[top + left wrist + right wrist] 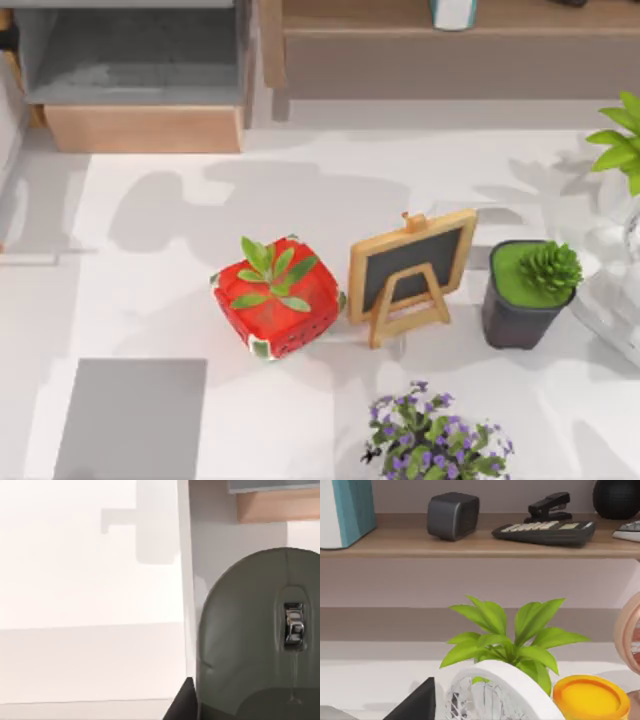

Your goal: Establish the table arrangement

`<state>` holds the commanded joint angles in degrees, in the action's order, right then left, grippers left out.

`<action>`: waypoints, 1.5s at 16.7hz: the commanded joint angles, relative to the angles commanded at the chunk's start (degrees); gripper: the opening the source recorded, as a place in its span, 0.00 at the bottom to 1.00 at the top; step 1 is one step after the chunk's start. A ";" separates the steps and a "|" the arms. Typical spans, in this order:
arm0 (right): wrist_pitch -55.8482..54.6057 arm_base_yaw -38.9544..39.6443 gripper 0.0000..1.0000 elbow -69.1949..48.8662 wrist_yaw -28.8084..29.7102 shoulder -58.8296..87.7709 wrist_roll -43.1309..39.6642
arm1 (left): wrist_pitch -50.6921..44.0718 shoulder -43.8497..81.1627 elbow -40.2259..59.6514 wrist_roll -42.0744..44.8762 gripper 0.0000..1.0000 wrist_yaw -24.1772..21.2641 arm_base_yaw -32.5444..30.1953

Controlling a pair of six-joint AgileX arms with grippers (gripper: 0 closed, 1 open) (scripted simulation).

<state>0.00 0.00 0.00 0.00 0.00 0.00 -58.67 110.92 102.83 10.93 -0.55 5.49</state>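
**White surface crowded with plants around a small chalkboard**

From above we see the white surface (150,250) spreading across the whole scene. Our landmark is a small wooden-framed chalkboard easel (411,272), standing upright near the middle. Just beside it on the left sits a red watermelon-patterned pot (277,303) holding a green leafy plant. To the easel's right, a little apart, stands a dark pot with a green succulent (528,292). In front of the easel, at the near edge, is a purple flowering plant (435,440). Well to the easel's left and nearer us lies a flat grey mat (133,417). Behind the easel runs a wood-and-grey shelf unit (140,90).

Our left wrist camera shows a rounded grey-green mouse (260,635) with a shiny scroll wheel, held up in our left gripper.

Our right wrist camera looks past a bright green leafy plant (505,637), a white mesh object (490,692) and an orange lid (590,697) toward a wooden shelf (470,545) carrying a dark speaker (452,515), a calculator (545,531) and a stapler (549,505).

We cannot tell whether the right tool is released or clenched.
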 joint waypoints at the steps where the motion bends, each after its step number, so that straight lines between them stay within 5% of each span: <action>1: 0.00 0.00 1.00 0.00 0.00 0.00 0.00 | 1.27 -2.58 -3.68 -2.49 0.00 0.21 -2.24; 15: 0.00 0.00 1.00 0.00 0.00 0.00 0.00 | 13.60 -24.91 -53.32 -32.27 0.00 3.07 -29.29; 25: 0.00 0.00 1.00 0.00 0.00 0.00 0.00 | 15.28 -26.76 -60.34 -36.01 0.00 3.44 -32.74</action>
<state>0.00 0.00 0.00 0.00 0.00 0.00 -43.39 84.16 42.49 -25.08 2.89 -27.25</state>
